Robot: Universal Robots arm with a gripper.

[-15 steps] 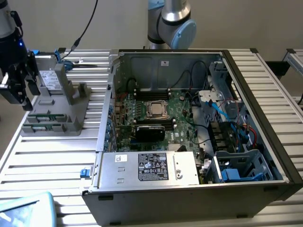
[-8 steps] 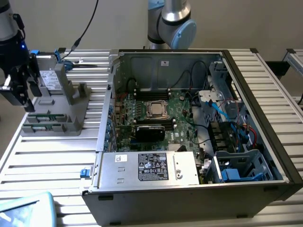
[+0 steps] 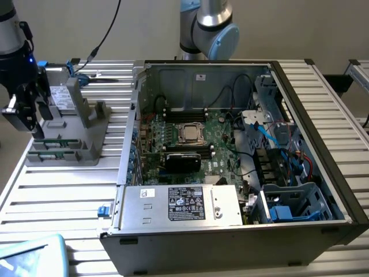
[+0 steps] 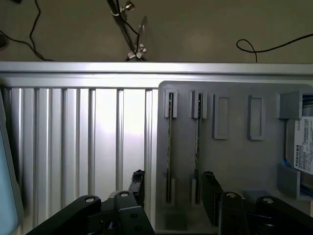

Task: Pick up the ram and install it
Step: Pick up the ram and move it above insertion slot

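Ram (image 4: 169, 147) setting: the green stick sits on a slatted counter (image 3: 63, 190), well apart from the computer it is meant for, so it is not yet installed.
Computer case (image 3: 184, 83): lies on its side with the cover off, so the board faces up and can be reached from above. The long dark slots (image 3: 184, 113) beside the processor socket (image 3: 190, 134) look like where the stick belongs.
Holder (image 3: 86, 124): a grey block to the exterior view's left of the case. Its narrow grooves keep parts standing on edge, which leaves a thin top edge free to pinch.
Drive (image 4: 301, 147): a boxy unit with a white label, parked in the holder's wider bay near the grooves; it seems no part of this job.
Tool (image 4: 175, 193): open wide and empty, hanging over the holder with a finger on either side of the filled grooves, apparently touching nothing.
Sticks: two stand upright in neighbouring grooves, the second stick (image 4: 197, 142) just beside the first. I cannot tell which one the tool is lined up on.
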